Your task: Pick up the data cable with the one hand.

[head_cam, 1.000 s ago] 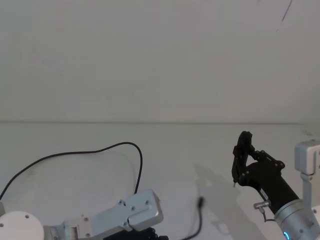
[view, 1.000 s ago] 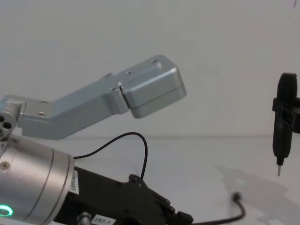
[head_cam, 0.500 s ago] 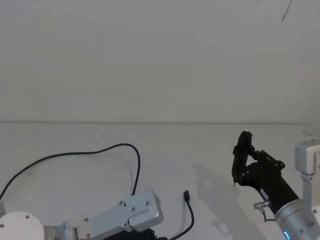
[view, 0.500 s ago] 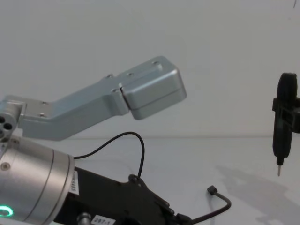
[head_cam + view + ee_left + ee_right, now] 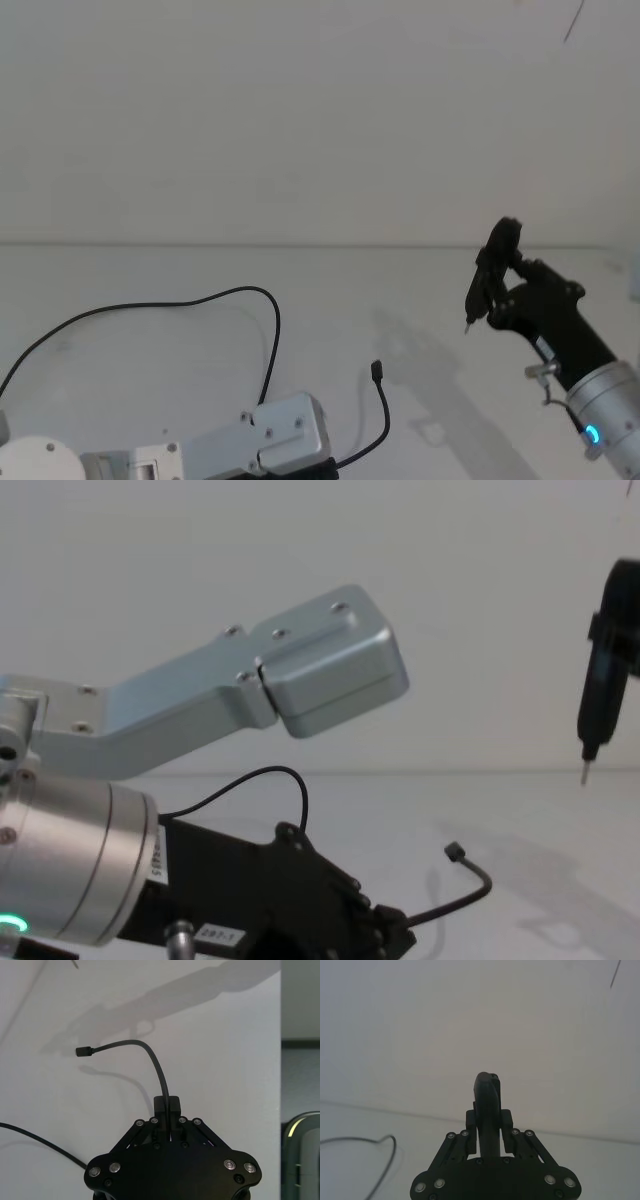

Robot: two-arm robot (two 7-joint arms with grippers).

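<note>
Head view, lower left to centre: clamps the long thin black data cable (image 5: 386, 420) in the fully closed black plastic left gripper (image 5: 166, 1103). Has raised its blocky plug (image 5: 377, 371) off the white table (image 5: 120, 380), so the pickup looks nearly done. Far right: pinches a slim black pen-like tool (image 5: 490, 275) in the right gripper (image 5: 510, 292), now carried higher.

one data cable (image 5: 161, 1075), one slim black pen-like tool (image 5: 597, 685), two grippers, the left gripper (image 5: 167, 1104) and the right gripper (image 5: 489, 1119), one white bench (image 5: 130, 375).
</note>
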